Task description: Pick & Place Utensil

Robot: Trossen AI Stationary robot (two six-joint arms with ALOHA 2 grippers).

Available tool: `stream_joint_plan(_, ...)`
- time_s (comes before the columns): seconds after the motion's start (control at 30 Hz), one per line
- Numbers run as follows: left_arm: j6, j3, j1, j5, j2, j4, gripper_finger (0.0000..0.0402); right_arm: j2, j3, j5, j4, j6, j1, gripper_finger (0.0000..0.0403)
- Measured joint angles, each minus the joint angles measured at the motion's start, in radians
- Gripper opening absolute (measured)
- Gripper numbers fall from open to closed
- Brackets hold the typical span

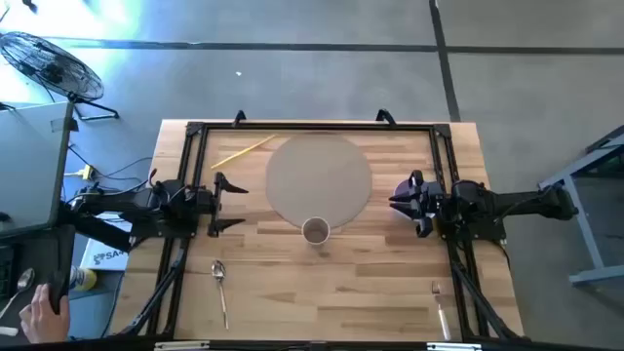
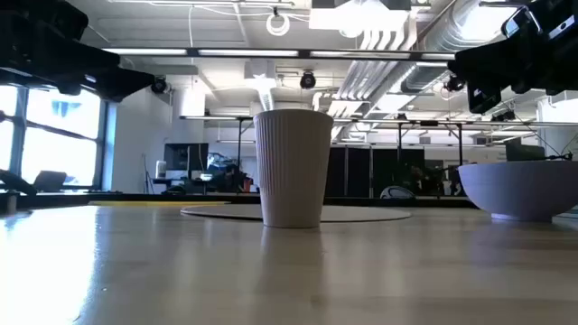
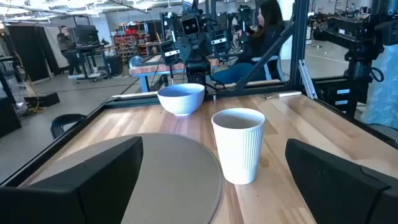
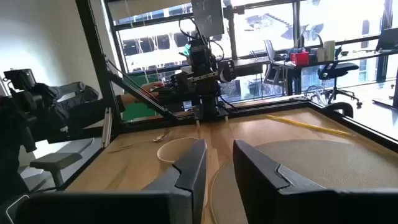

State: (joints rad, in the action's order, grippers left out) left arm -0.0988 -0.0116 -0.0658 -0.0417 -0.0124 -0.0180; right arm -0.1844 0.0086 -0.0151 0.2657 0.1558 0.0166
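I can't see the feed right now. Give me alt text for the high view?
Both arms wait over a wooden table: left gripper open, right gripper nearly shut. Between them lie a round grey mat and a white cup; a spoon lies nearer the front.

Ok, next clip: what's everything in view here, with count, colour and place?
mat: one, grey, round, table centre
cup: one, white, ribbed, at the mat's edge
bowl: one, pale blue, near the right arm
stick: one, yellow, beside the mat
spoon: one, silver, left of the cup
second utensil: one, pale, table's right edge, kind unclear
table: one, light wood
fan: one, black, on the floor
person's hand: one, off the table's left
left pincer: one, dark, open, left of mat
right pincer: one, dark, right of mat
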Motion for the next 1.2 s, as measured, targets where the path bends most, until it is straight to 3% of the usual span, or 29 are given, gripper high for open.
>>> stream_joint_plan(1.2,0.000,0.000,0.000,0.000,0.000,0.000,0.0387,0.000,0.003,0.000,0.005,-0.034,0.000,0.0075)
